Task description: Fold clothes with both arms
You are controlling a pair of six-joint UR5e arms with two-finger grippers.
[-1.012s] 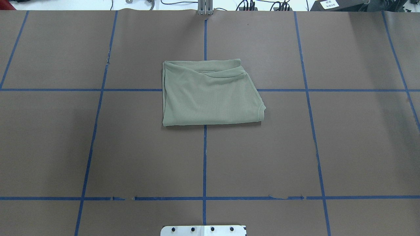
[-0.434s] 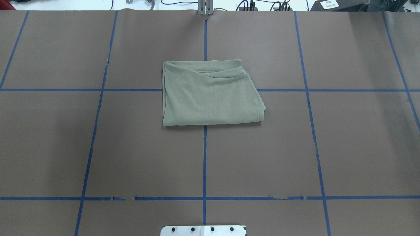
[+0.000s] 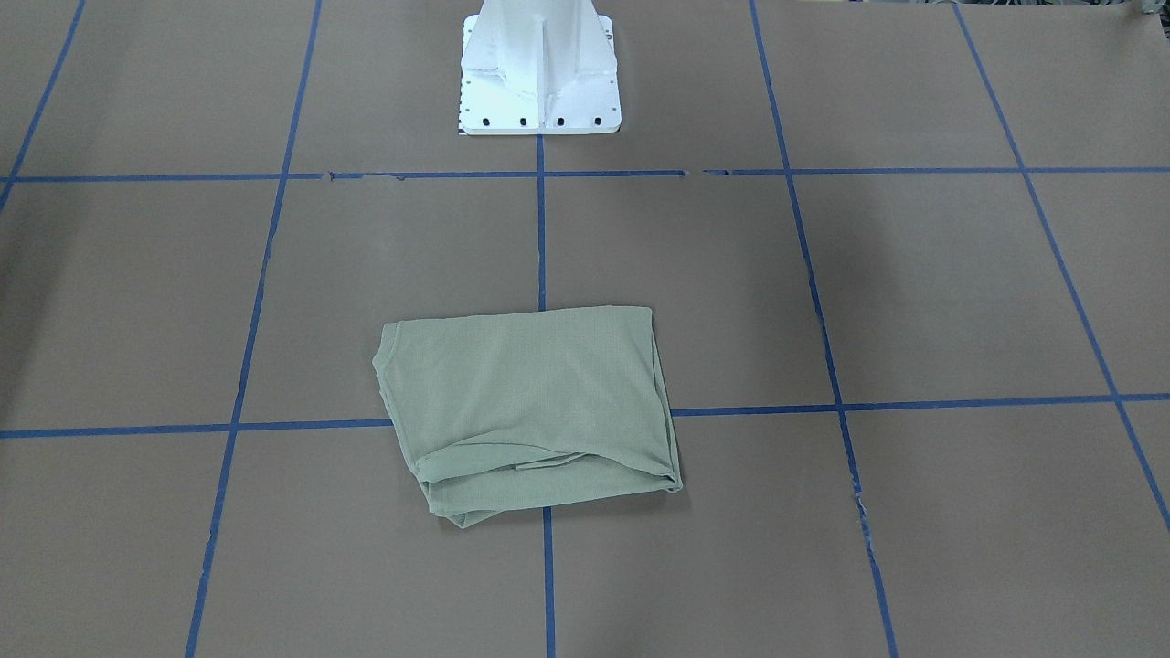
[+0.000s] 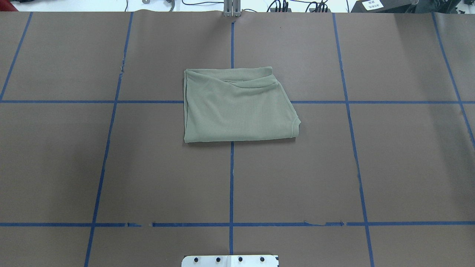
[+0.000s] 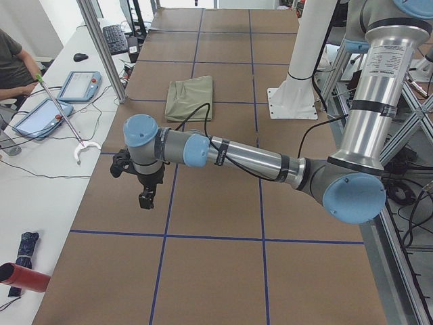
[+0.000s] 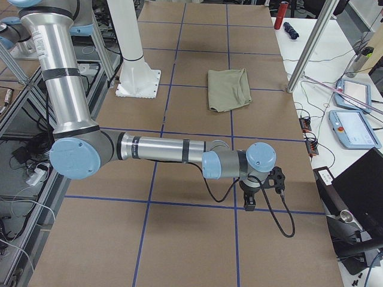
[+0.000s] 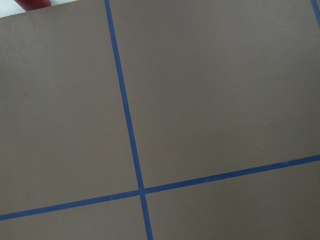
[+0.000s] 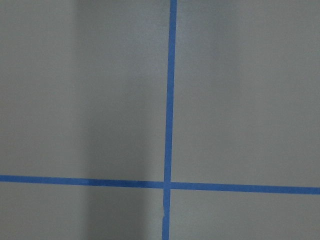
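The sage-green shirt [image 4: 237, 107] lies folded into a compact rectangle at the table's centre, flat on the brown paper; it also shows in the front view [image 3: 526, 402] and both side views [image 5: 190, 97] [image 6: 228, 88]. No gripper touches it. My left gripper [image 5: 145, 196] hangs over the table's left end, far from the shirt, pointing down. My right gripper [image 6: 250, 202] hangs over the table's right end, also far from it. Both show only in the side views, so I cannot tell whether they are open or shut. The wrist views show only bare paper and blue tape, apart from a bit of a red object and the white bench in a corner of the left one.
The white pedestal base [image 3: 539, 73] stands at the robot's side of the table. Blue tape lines [image 4: 231, 178] grid the brown paper. Tablets [image 5: 80, 86], cables, a red bottle [image 5: 24, 277] and an operator [image 5: 13, 61] are on the side bench. An aluminium post [image 6: 311, 48] stands by the far edge.
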